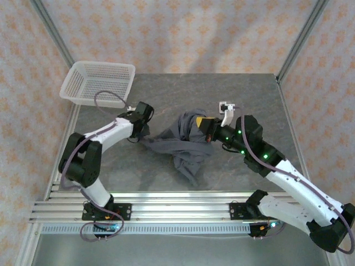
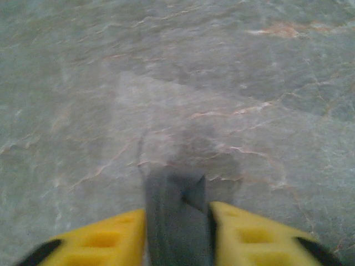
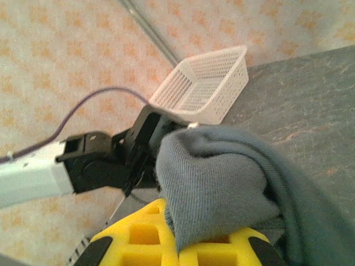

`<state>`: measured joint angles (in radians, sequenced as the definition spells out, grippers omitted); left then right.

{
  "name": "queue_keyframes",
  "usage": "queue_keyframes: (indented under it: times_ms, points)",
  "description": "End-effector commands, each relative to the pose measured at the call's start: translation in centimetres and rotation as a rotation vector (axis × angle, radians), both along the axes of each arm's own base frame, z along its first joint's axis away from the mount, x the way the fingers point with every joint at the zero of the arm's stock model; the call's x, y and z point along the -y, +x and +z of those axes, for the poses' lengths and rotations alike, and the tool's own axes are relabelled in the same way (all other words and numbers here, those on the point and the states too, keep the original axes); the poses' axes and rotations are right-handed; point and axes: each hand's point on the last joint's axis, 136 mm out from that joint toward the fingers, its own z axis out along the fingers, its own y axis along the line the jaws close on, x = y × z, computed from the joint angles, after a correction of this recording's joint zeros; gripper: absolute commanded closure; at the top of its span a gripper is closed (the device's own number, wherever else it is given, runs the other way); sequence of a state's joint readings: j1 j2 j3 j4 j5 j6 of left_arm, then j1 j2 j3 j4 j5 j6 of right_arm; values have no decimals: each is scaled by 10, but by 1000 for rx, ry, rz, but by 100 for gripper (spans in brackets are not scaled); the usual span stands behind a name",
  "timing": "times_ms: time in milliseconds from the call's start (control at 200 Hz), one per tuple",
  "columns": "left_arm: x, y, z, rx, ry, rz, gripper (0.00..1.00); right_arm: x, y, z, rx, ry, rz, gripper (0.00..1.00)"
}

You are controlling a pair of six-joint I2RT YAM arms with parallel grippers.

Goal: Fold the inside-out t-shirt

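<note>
The inside-out t-shirt [image 1: 183, 145] lies bunched and wrinkled in the middle of the table, dark slate grey. My left gripper [image 1: 145, 133] sits low at the shirt's left corner. In the left wrist view its yellow fingers [image 2: 111, 238] stand apart, with a folded strip of the t-shirt [image 2: 172, 238] loose between them, so the left gripper [image 2: 178, 213] is open. My right gripper [image 1: 203, 128] holds the shirt's upper right part lifted. In the right wrist view the right gripper [image 3: 180, 244] is shut on a fold of the t-shirt [image 3: 222, 183].
A white mesh basket [image 1: 97, 83] stands at the table's back left corner, also seen as the basket [image 3: 205, 83] behind the left arm [image 3: 105, 160]. Metal frame posts rise at the back corners. Bare stone-grey tabletop [image 2: 222, 83] lies ahead of the left gripper.
</note>
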<state>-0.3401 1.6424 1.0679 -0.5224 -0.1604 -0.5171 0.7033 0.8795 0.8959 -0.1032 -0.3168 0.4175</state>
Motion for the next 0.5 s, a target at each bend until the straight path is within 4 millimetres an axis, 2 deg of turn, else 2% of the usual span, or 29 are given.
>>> queue_keyframes:
  times_ms: [0, 95, 135, 215, 290, 340, 400, 445, 495]
  points:
    - [-3, 8, 55, 157, -78, 0, 44, 11, 13, 36, 76, 110, -95, 100]
    - [16, 7, 104, 266, -186, -97, 25, 7, 23, 37, 73, 113, -114, 100]
    - [33, 7, 127, 321, -275, -164, 22, 4, 27, 36, 69, 109, -118, 100]
    - [83, 1, 170, 427, -498, -361, 22, 1, 34, 38, 71, 100, -130, 100]
    - [136, -17, 201, 482, -630, -595, 22, 0, 40, 41, 77, 104, -144, 100]
    - [167, -32, 209, 485, -646, -739, 22, -4, 40, 47, 91, 115, -129, 100]
    - [196, -48, 206, 467, -616, -880, 22, -11, 38, 56, 107, 122, -89, 100]
    - [211, -55, 200, 449, -594, -948, 22, -15, 37, 59, 111, 118, -63, 100]
    - [220, -53, 194, 436, -586, -969, 22, -19, 36, 62, 101, 110, -43, 100]
